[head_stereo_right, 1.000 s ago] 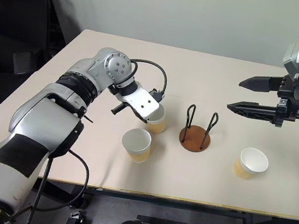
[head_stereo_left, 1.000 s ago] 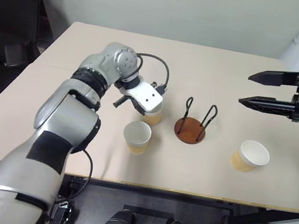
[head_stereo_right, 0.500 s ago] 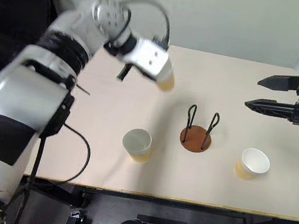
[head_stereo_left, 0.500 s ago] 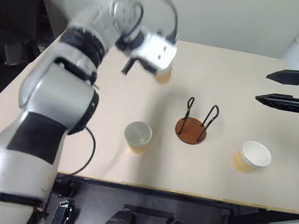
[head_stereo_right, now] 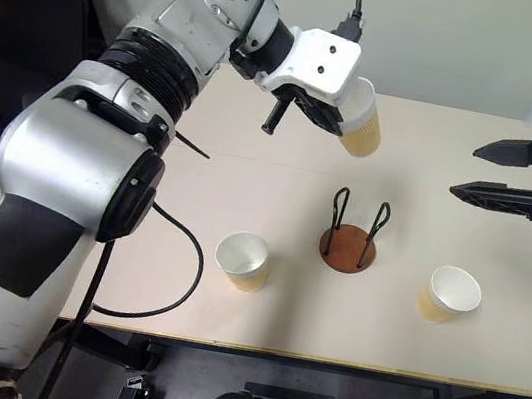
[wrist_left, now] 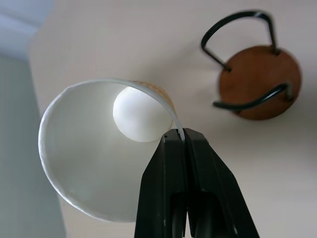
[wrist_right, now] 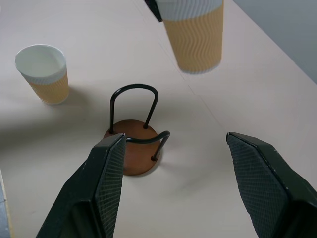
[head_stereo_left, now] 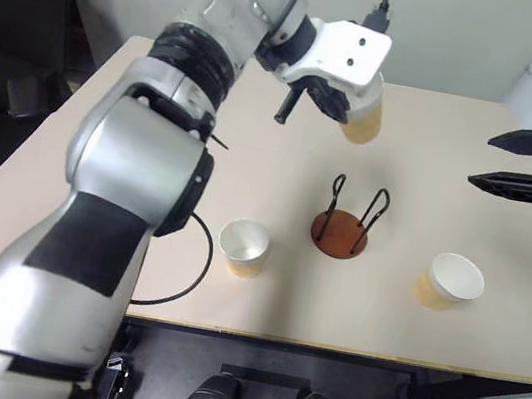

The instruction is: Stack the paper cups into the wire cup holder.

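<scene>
left jaws: clamped on rim of one paper cup, wall pinched between both fingers; cup aloft, clear of table, mouth tilted toward wrist.
below left jaws: wire cup holder standing empty on table, two black loops up from brown disc; held cup above and a bit beyond it, not yet lined up over loops.
right jaws: spread wide, gripping nothing, hovering off to side of holder, well apart from held cup.
under right jaws: second cup upright on table, just beside holder on that side, untouched.
far side of holder from right jaws: third cup upright on table, near holder, untouched.
done: one cup picked and lifted; none seated.
left: lower held cup between loops onto disc, then nest other two inside.
estimate: early, roughly first third of first cup's cycle.
watch: rim pinch only, so cup may swing or crush on insertion.
</scene>
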